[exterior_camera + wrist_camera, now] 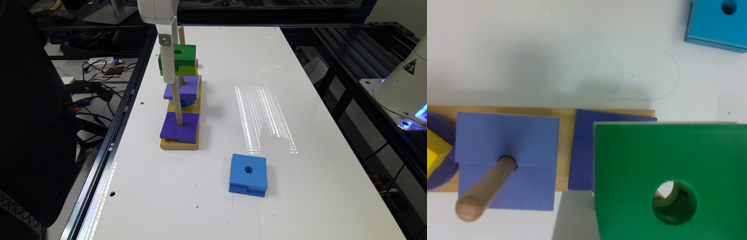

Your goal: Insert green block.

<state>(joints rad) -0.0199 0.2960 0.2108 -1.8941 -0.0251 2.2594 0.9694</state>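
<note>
The gripper [168, 63] holds the green block [180, 60] above a wooden peg [181, 35]; jaw state I cannot tell. Next: align hole w/ peg tip, then lower.

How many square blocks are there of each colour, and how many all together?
Green square block: 1
Purple square blocks: 2
Blue square block: 1
Total: 4
The half-hidden blue piece under one purple block isn't counted.

Green block [181, 55] above pegboard [180, 144]
</note>
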